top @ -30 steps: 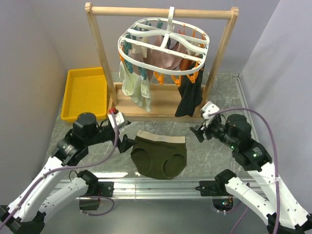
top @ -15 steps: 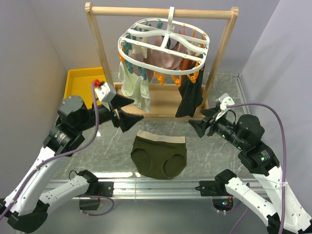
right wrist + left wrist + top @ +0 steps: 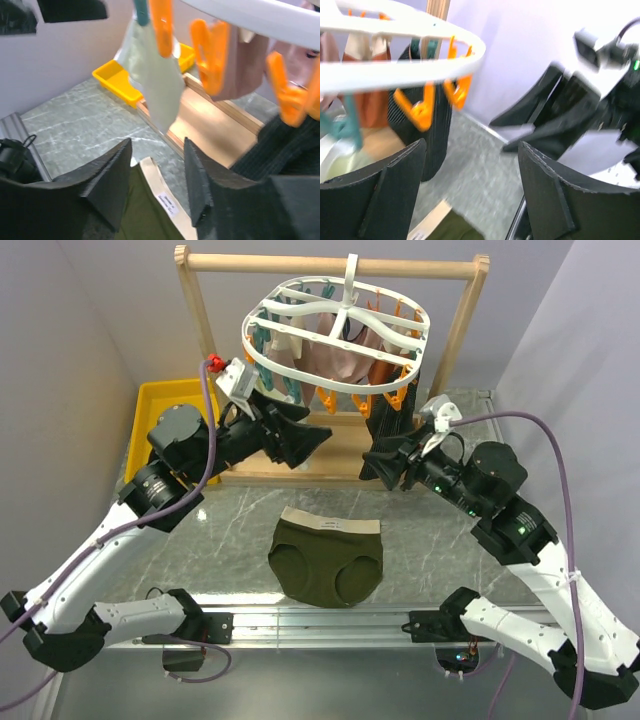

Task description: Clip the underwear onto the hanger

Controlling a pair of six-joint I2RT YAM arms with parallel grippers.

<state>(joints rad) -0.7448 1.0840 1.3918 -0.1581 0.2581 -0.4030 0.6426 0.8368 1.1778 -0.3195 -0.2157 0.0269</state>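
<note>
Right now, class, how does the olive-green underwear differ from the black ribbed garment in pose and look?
The underwear lies flat on the table, unclipped; the black ribbed garment hangs from the hanger. The underwear is olive green with a pale beige waistband; the black ribbed garment is black throughout. The underwear spreads wide; the black ribbed garment drapes long and narrow. Both are soft fabric clothing.

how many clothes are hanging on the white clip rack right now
4 clearly: a pale green garment on the left, a pinkish-beige garment in the middle, a rust-brown garment next to it, and a black ribbed garment on the right. More may be hidden behind these.
</note>
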